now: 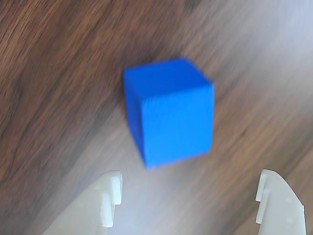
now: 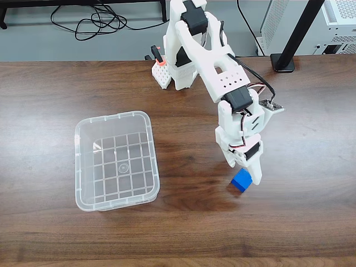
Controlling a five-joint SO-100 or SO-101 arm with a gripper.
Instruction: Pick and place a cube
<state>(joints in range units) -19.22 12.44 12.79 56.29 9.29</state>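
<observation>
From the wrist view I have my end effector (image 1: pixel 188 200) spread wide with nothing in it, its two white fingertips (image 1: pixel 110 196) at the bottom of the frame and the blue cube (image 1: pixel 168 112) sitting on the wooden tabletop (image 1: pixel 58 98) just ahead of the gap. The cube is turned only slightly, so that a flat face mostly faces me, and it sits slightly left of the midline between the fingers. My judgement is that I should centre the gap on the cube and rotate the wrist a little so the fingers meet two opposite flat faces, then come down until the tips straddle it before I squeeze; closing on the corners could spin it or squirt it out. The picture is a bit blurred, so I would slow down here. In the fixed view the end effector (image 2: pixel 248 177) hangs right over the cube (image 2: pixel 241 181), at the right of the tabletop. Further off to the left, well apart from the cube, the clear plastic bin (image 2: pixel 83 167) stands empty, the likely place to set it down.
</observation>
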